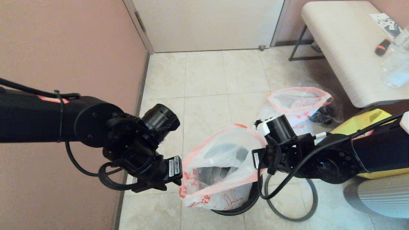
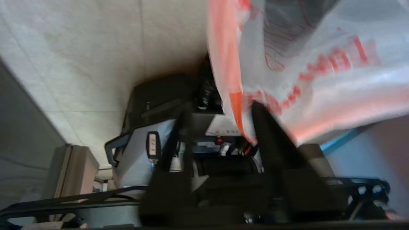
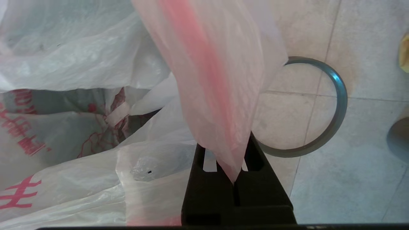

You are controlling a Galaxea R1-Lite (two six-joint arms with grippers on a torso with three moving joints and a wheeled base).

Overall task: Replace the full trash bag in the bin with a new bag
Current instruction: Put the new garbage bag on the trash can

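Head view — right gripper holds bag (image 1: pixel 220 166) mouth-up over bin (image 1: pixel 246 204).

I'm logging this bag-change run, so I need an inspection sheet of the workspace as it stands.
Surface: pale tiled floor.
Job's things: new bag, translucent with red print, held open over the bin; loose hoop lying on the floor beside it; a second bag on the floor behind.
Clutter: yellow tote, pale ribbed object.
Grippers: left gripper is open beside the bag's edge, right gripper pinches the edge on the opposite side.
Cables: black cable looping under the right arm.
Surroundings: pink wall, bench with small items.
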